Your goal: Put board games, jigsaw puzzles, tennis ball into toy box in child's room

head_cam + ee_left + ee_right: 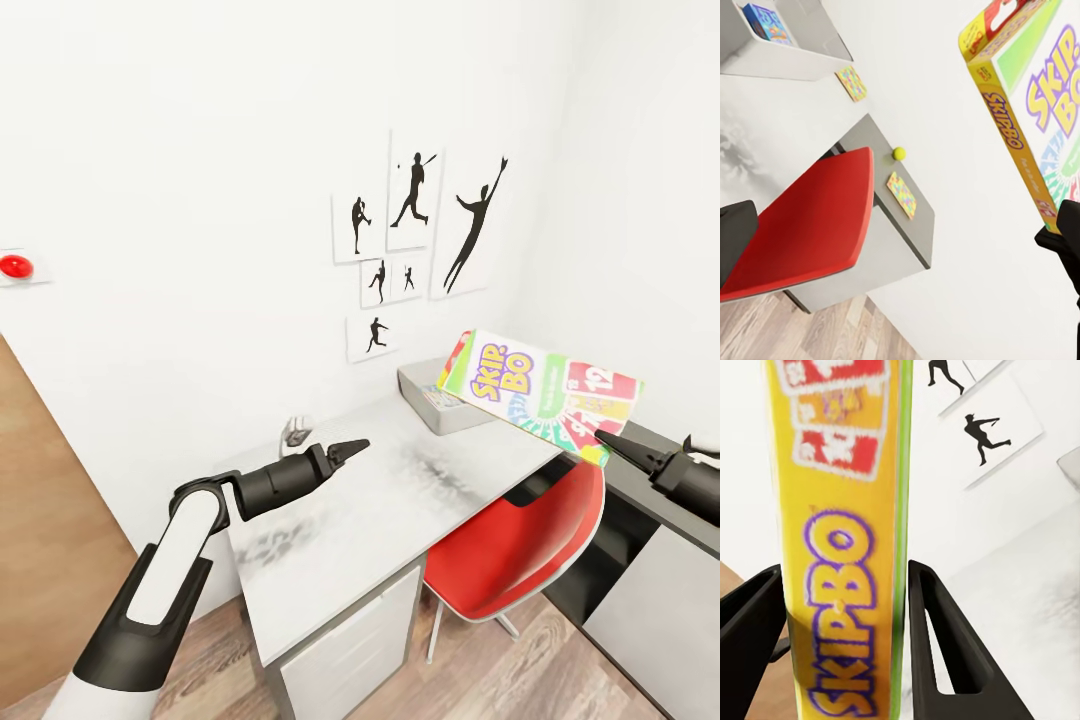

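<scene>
**SKIP-BO Box Up in the Air, Toy Box Just Ahead**

The right claw [607,440] gripped the SKIP-BO box [540,392] by one end. In the right wrist view its two fingers [937,649] pinched the box's thin yellow edge. The box hung over the red chair [520,545], its long side pointing toward the grey toy box [440,400] on the bench [380,500]. The toy box sat just past the far end, nearer the right arm. A blue game [766,22] lay inside already. The left claw [352,449] hung over the bench, spread wide open and holding nothing. Two puzzles [901,194] and the tennis ball [898,153] waited on the bench.
</scene>
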